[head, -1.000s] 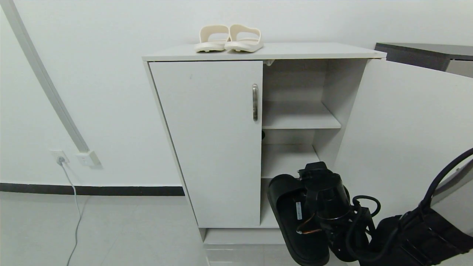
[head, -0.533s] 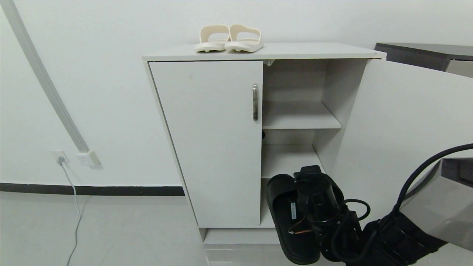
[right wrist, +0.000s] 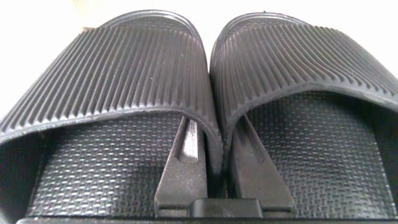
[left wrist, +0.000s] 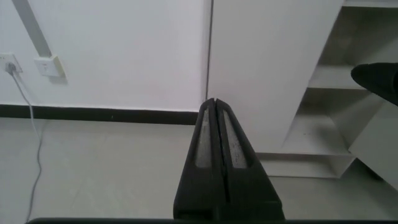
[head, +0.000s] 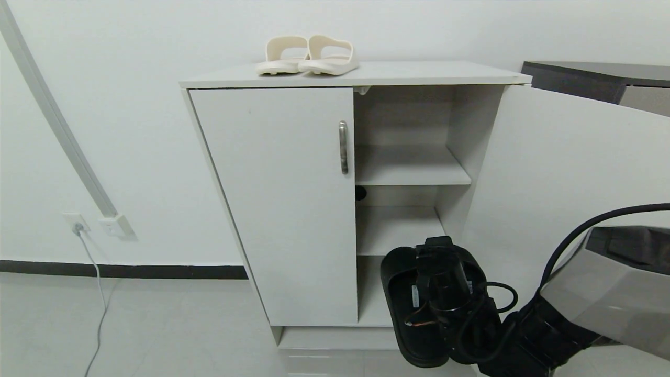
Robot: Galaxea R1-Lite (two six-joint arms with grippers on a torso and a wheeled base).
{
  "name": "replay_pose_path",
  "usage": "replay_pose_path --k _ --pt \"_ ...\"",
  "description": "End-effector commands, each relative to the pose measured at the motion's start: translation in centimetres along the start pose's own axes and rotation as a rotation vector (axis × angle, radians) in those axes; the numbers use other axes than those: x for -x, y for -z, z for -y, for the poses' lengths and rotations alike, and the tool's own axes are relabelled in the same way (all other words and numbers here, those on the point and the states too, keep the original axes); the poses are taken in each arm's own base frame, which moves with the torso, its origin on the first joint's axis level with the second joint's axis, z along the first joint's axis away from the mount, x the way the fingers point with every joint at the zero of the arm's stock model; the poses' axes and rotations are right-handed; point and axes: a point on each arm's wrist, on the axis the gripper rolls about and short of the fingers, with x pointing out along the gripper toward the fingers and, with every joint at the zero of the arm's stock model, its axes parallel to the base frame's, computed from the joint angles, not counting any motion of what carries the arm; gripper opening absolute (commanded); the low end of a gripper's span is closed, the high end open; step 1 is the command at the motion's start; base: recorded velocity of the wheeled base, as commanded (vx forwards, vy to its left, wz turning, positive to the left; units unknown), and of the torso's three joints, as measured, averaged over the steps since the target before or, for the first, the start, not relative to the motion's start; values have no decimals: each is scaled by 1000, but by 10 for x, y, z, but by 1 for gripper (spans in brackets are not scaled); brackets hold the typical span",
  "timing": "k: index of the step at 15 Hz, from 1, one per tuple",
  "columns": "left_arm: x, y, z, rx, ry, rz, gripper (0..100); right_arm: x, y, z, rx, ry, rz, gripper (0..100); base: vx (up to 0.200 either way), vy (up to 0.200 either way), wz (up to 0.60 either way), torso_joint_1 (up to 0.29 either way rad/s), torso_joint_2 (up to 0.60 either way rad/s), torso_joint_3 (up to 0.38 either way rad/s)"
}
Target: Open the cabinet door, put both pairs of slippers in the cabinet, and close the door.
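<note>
Currently, right end effector (right wrist: 216,158) clamped on the black slippers (head: 413,309), held low before the open right side of the cabinet (head: 272,209). Cream slippers (head: 309,55) sit on its top. Left end effector (left wrist: 215,134) fingers together.

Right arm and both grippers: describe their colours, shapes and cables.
The right arm has a silver-grey angular shell, then a black wrist section, with black cables looping beside it. The right gripper is black with slim dark fingers. The left gripper is black: two long flat fingers tapering to the tips, each faced with a grey textured pad.
</note>
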Motion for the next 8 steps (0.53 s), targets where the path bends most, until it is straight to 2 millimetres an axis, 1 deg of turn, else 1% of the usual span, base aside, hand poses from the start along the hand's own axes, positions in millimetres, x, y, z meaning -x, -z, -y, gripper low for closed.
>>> replay_pose_path --k 1,3,4,7,8 --pt "0 0 0 0 0 -2 0 0 1 -1 3 -3 -3 0 0 0 0 0 0 0" --pt "0 0 0 0 0 -2 0 -6 8 -5 10 -9 -10 0 0 0 0 0 0 0" --pt "0 0 0 0 0 -2 0 -13 13 -11 3 -14 1 0 0 0 0 0 0 0" --pt "0 0 0 0 0 -2 0 -45 33 -36 -21 -25 42 0 0 0 0 0 0 0" --pt "0 0 0 0 0 -2 0 -54 34 -40 -32 -19 51 0 0 0 0 0 0 0"
